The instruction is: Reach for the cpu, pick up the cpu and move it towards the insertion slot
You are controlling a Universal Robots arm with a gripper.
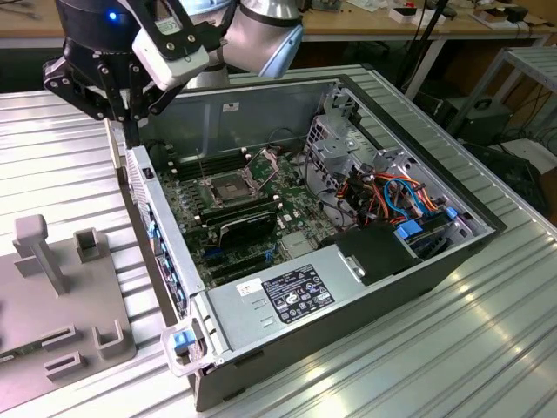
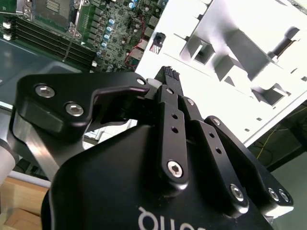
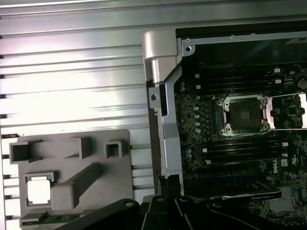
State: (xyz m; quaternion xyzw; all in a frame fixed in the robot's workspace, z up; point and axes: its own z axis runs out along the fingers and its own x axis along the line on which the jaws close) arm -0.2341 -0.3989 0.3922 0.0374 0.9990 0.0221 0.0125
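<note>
Jaws: closed tip to tip with nothing between them in the second wrist view. In the exterior view they hang just above the corner of the computer case [image 1: 261, 104], toward the exterior view's left.
Arm: the robot arm [image 1: 261, 35] comes down from the top edge of the exterior view, with a white camera block beside the wrist.
Chip: the cpu [image 3: 38, 190] lies flat in a square pocket of the fixture plate [image 3: 72, 143], its top bright and silvery, just beside a raised bar. It is well apart from the jaws and untouched.
Holder: the fixture plate is grey and rests on the ribbed metal surface [image 1: 435, 366] beside the case, at the exterior view's left.
Socket: the insertion slot [image 3: 243, 114] sits on the green motherboard [image 3: 192, 120] inside the case. It has a silver frame and a bare dark centre, and its hinged bracket is swung open to one side.
Neighbours: long dark memory slots [image 3: 240, 146] run alongside the insertion slot.
Case: it lies on its side with the cover off. Orange and blue cables [image 1: 392, 196] and a grey power supply [image 1: 287, 292] sit at the end far from the jaws.
</note>
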